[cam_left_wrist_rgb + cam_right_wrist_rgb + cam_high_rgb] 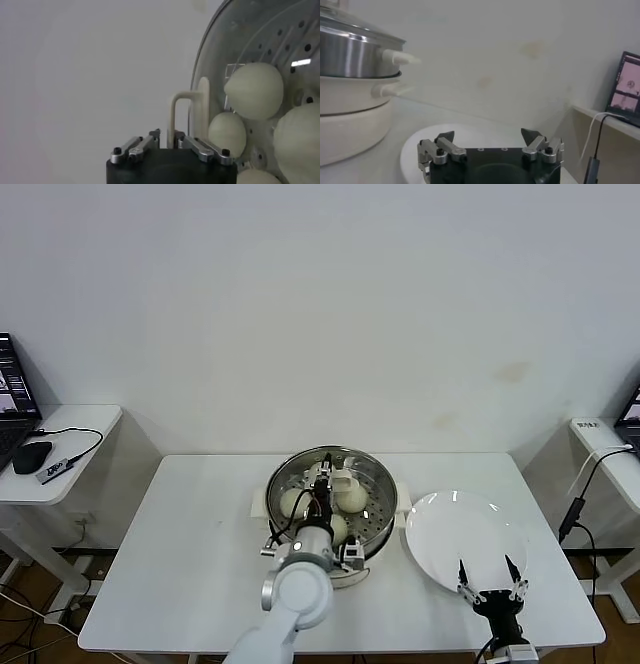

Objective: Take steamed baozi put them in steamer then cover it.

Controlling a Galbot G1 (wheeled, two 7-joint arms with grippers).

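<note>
The steamer point(383, 532) stands mid-table with the cover point(375, 482) lying on it; the cover's glass point(260, 30) and cream handle point(189, 107) fill the left wrist view. Through the glass I see four steamed baozi point(255, 90) point(227, 134) point(297, 140), also visible from the head point(292, 502). My left gripper point(167, 135) straddles the handle's post with its jaws slightly parted and a thin gap on one side; from the head it sits over the cover point(322, 484). My right gripper point(486, 566) hangs open over the white plate's near edge, holding nothing point(489, 134).
The white plate point(450, 529) lies right of the steamer point(350, 55), bare. A side table at the left point(60, 474) carries a laptop, a mouse and a cable. Another at the right point(600, 444) holds a laptop and dangling cables.
</note>
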